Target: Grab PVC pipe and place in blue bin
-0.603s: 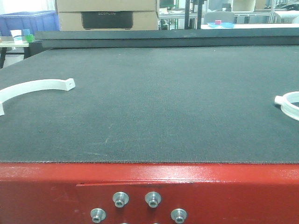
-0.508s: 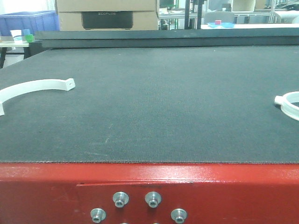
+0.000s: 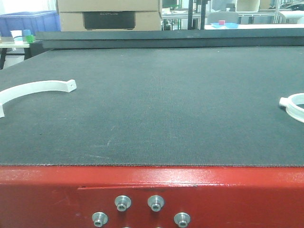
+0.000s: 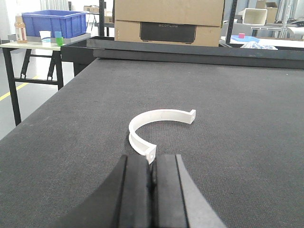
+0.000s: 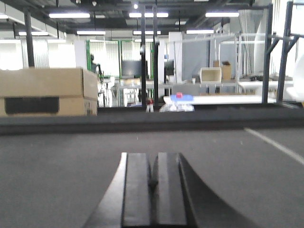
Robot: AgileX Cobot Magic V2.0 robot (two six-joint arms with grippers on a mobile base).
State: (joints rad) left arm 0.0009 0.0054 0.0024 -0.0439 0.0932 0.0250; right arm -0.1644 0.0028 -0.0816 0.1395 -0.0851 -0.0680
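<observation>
Looks like this is sitting right at the start, the reach-in step. The left gripper (image 4: 152, 187) is hovering low over the dark mat (image 4: 247, 142) with its fingers pressed together, gripping nothing. The curved white PVC pipe (image 4: 159, 114) is lying flat just ahead of it, centre of the left wrist view, with its near end almost at the fingertips. The right gripper (image 5: 153, 187) is pinched together too and is carrying nothing. The blue bin (image 4: 61, 24) is sitting way off in the upper left, on a side table (image 4: 28, 45) past the mat's edge. Next move, I'm guessing: spreading the fingers, then dropping them around the band's near end before carrying anything.
</observation>
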